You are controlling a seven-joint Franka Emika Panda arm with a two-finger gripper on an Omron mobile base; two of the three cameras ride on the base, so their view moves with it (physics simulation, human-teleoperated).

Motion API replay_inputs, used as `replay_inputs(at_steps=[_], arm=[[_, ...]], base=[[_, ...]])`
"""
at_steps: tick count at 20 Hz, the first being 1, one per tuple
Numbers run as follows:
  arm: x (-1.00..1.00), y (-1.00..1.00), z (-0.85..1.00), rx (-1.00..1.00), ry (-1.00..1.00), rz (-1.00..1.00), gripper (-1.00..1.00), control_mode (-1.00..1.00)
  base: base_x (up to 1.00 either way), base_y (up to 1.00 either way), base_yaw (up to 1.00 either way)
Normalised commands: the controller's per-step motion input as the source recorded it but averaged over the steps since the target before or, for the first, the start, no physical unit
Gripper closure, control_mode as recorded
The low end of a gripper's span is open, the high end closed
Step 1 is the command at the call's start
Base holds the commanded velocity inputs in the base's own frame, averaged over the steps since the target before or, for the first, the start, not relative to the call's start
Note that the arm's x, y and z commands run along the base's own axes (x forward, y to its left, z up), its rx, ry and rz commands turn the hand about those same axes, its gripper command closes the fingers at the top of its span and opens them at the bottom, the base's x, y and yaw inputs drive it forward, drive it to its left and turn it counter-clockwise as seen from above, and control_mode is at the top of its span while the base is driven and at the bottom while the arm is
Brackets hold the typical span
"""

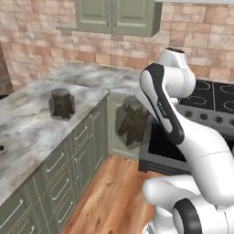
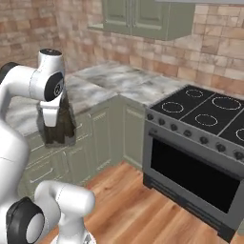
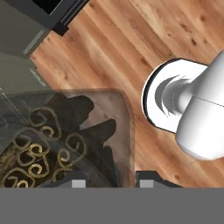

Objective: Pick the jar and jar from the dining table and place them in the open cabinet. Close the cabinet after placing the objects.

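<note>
The pincer point(image 3: 109, 181) is clamped on one jar point(image 1: 132, 121), carried in the air above the wooden floor point(image 1: 114, 196), off the surface's point(image 1: 27, 123) edge. The other jar point(image 1: 62, 104) stands on the surface, seemingly near its front edge.

Both base cams sit behind the white arm, one per side, looking forward and down; both catch the grey-veined marble counter point(image 1: 27, 123) and brick wall point(image 2: 71, 28). Hand cam's close, staring straight down at wooden floor point(image 3: 144, 39).
</note>
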Motion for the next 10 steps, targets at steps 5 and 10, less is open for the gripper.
replay_inputs(at_steps=[5, 10], arm=[[0.00, 0.00, 0.00, 0.00, 0.00, 0.00, 1.00, 1.00], [0.00, 0.00, 0.00, 0.00, 0.00, 0.00, 1.00, 1.00]], base=[[-0.43, 0.28, -0.59], [-0.36, 0.27, -0.61]])
